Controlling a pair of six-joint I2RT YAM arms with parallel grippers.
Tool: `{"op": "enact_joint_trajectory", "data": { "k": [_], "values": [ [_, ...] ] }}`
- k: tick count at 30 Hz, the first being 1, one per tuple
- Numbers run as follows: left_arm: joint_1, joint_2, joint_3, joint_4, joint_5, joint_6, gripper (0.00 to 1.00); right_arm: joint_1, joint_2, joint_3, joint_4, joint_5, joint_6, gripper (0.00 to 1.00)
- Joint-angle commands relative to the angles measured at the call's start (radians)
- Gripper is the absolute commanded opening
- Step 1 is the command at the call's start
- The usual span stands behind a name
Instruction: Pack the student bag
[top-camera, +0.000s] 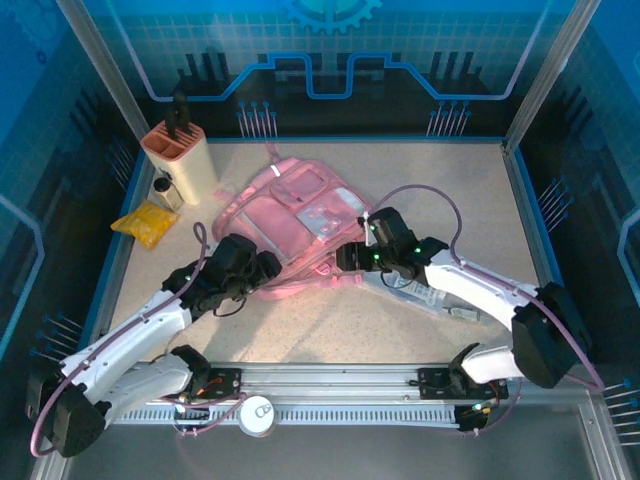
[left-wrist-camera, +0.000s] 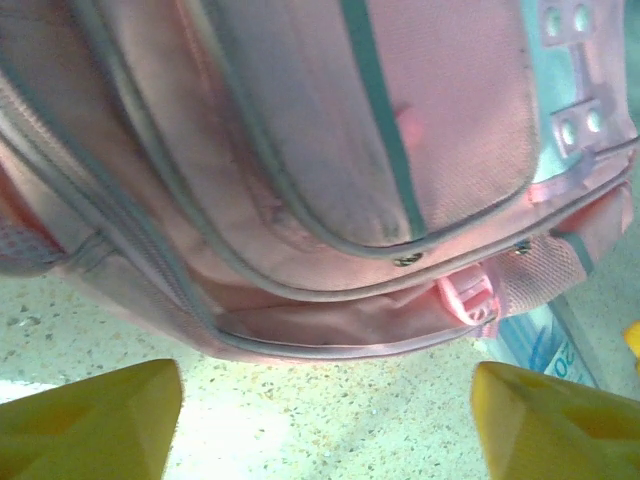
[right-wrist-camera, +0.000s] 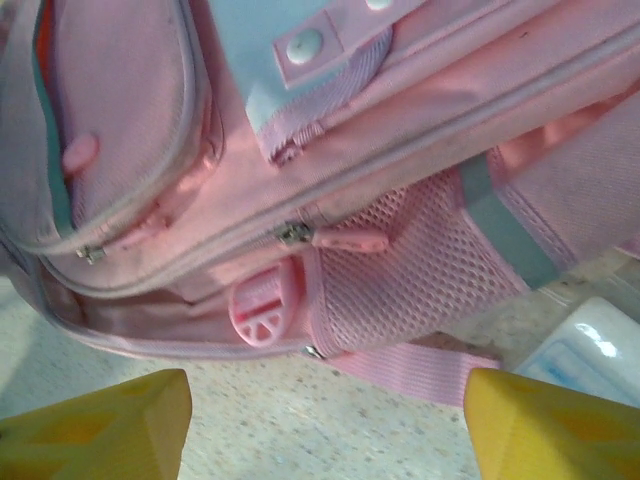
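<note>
The student bag (top-camera: 300, 212) is a pink fabric backpack lying flat mid-table, its top loop toward the back. My left gripper (top-camera: 264, 268) sits at its near-left edge and my right gripper (top-camera: 347, 258) at its near-right edge. In the left wrist view the bag (left-wrist-camera: 300, 150) spans the upper frame with a slack open seam (left-wrist-camera: 340, 325) along its lower edge. The left gripper (left-wrist-camera: 325, 430) is open over bare table just short of it. In the right wrist view the bag (right-wrist-camera: 330, 150) shows a mesh side pocket (right-wrist-camera: 420, 270), a round pink buckle (right-wrist-camera: 258, 310) and a strap (right-wrist-camera: 420, 365). The right gripper (right-wrist-camera: 325, 425) is open, holding nothing.
A peach pen holder (top-camera: 182, 158), a small bottle (top-camera: 165, 190) and a yellow packet (top-camera: 147, 222) stand at the back left. A clear blue-white bottle (top-camera: 420, 292) lies under the right arm, beside the bag; it is also in the wrist views (left-wrist-camera: 540, 345) (right-wrist-camera: 590, 345). Blue walls ring the table.
</note>
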Motion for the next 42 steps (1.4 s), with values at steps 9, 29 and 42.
{"op": "enact_joint_trajectory", "data": {
  "k": [9, 29, 42],
  "values": [
    [-0.051, 0.168, 0.086, 0.127, -0.085, 0.285, 0.99, -0.023, 0.218, 0.211, -0.121, 0.008, 0.195, 0.73],
    [-0.051, 0.237, 0.132, 0.075, -0.081, 0.333, 0.99, -0.033, 0.414, 0.297, -0.019, 0.059, 0.391, 0.54],
    [-0.172, 0.274, 0.187, 0.065, -0.061, 0.226, 0.96, -0.062, 0.286, 0.149, 0.275, -0.004, 0.41, 0.01]
  ]
}}
